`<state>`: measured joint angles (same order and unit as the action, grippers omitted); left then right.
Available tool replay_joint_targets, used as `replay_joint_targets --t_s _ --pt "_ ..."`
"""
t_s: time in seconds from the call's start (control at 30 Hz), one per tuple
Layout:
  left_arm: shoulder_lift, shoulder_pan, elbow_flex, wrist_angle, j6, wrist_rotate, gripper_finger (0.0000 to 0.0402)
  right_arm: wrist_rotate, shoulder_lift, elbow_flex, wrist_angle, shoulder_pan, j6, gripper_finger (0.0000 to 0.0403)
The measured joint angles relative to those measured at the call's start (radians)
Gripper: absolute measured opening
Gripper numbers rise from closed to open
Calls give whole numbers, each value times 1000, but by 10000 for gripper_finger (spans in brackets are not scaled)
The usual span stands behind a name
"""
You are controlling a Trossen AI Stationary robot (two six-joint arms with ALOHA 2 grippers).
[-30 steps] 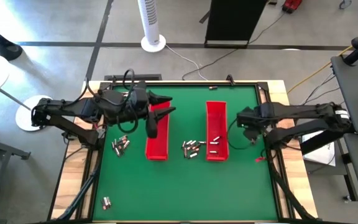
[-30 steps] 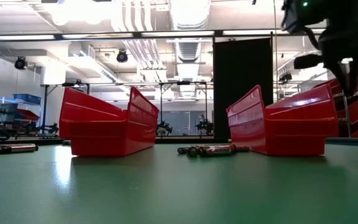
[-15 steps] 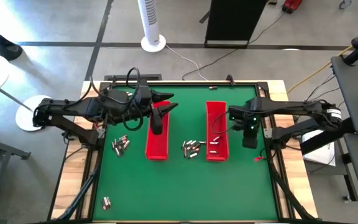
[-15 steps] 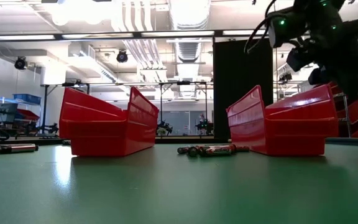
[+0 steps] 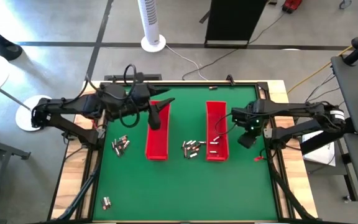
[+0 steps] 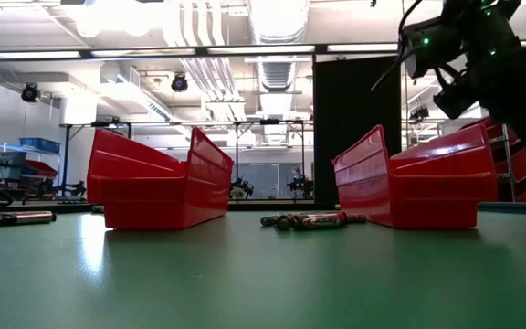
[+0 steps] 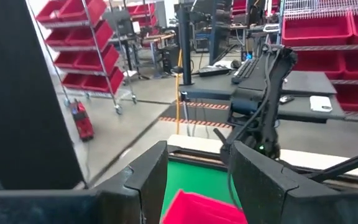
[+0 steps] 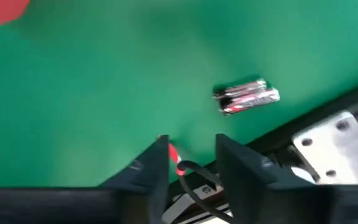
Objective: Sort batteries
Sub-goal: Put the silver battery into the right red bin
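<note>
Silvery batteries (image 8: 246, 96) on green mat just ahead of right claw (image 8: 191, 163), fingers apart, empty.

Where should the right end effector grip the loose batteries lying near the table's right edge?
Grip the batteries across the middle of the barrel, coming straight down from above. They lie flat on the green table, side by side and apparently touching, so taking just one may be awkward. The right end effector has its fingers apart and nothing between them.
</note>
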<state>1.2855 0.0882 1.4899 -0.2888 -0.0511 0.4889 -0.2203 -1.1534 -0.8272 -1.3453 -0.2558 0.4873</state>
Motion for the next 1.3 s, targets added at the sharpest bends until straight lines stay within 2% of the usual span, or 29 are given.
replay_joint_targets --t_s 0.1,0.2,0.3,0.4,0.77,0.87,1.0,1.3 --pt "-35 -7 0 -24 -44 0 155 5 -6 18 9 0 48 183" --pt "-77 -12 0 -66 -67 0 155 4 -8 56 28 0 214 219" --pt "-120 -13 0 -113 -73 0 155 24 -1 64 59 -2 366 241" --pt "-154 -13 0 -140 -98 0 155 35 -2 71 103 -28 411 250" --pt "-203 -17 0 -142 -182 -1 155 73 36 49 118 -271 244 233" --pt "-205 -22 0 -143 -171 -1 155 29 31 57 106 -358 214 229" --pt "-203 -23 0 -147 -148 -1 155 -80 -17 85 99 -461 179 223" --pt "-196 -23 0 -219 -123 -3 155 -77 -46 85 107 -733 133 217"
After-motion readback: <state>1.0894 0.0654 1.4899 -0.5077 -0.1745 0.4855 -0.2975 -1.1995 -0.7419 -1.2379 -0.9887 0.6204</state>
